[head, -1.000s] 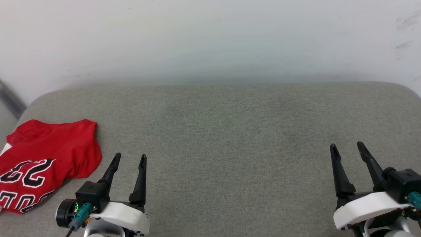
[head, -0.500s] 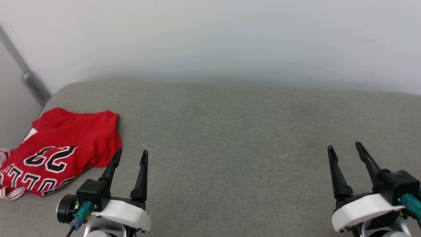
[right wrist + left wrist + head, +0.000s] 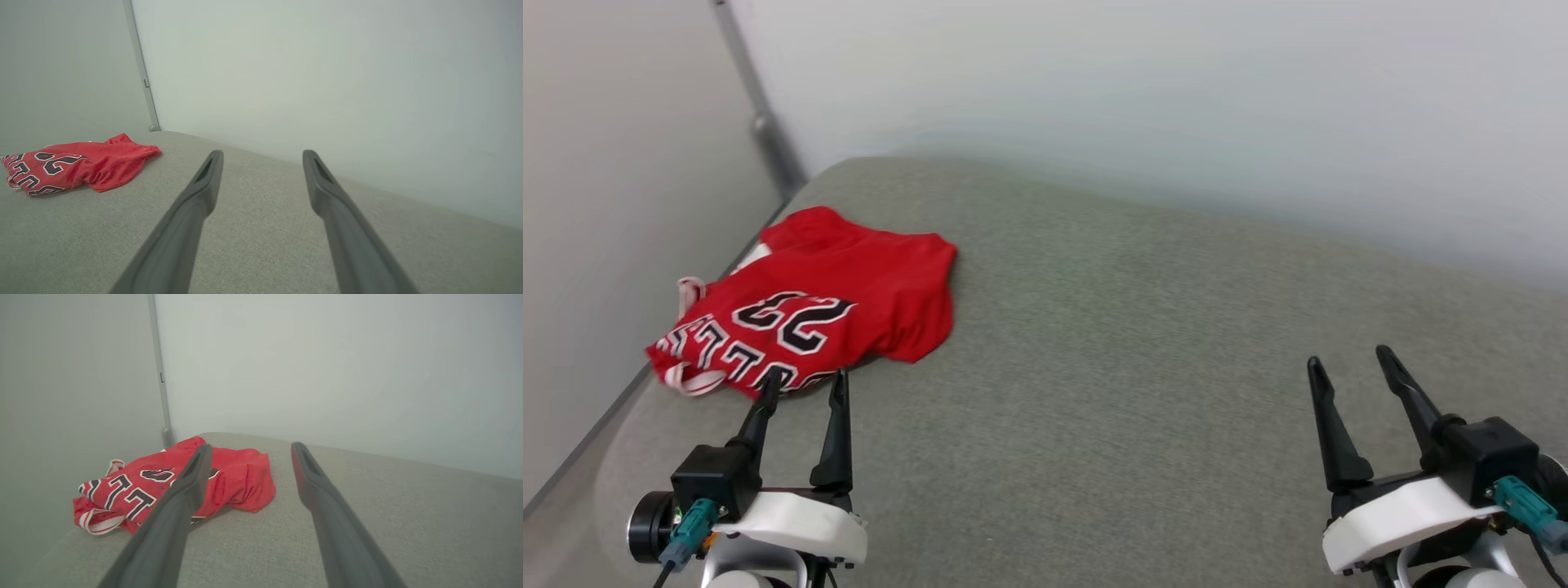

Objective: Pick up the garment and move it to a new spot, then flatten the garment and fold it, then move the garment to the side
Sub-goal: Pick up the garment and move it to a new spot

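Note:
The garment (image 3: pixel 849 286), a red jersey with black white-outlined "23" and letters, lies crumpled near the far left corner of the grey cushioned surface (image 3: pixel 1135 343). A white red-striped sleeve edge (image 3: pixel 690 287) pokes out at its left. My left gripper (image 3: pixel 805 380) stands open just in front of the garment's near edge, nothing between its fingers. In the left wrist view the garment (image 3: pixel 241 477) lies ahead, partly behind the left finger (image 3: pixel 192 477). My right gripper (image 3: pixel 1347 363) is open and empty far to the right; in its wrist view the garment (image 3: pixel 106 161) sits at far left.
Pale walls meet in a corner behind the surface, with a grey vertical pipe (image 3: pixel 760 122) in that corner. The surface's left edge (image 3: pixel 605 408) drops off close to the garment. Bare grey cushion stretches from the garment to the right gripper.
I have turned left, grippers too, so the garment and surface shifted right in the head view and the wall corner came into view. The garment lies as before. Both grippers stay open.

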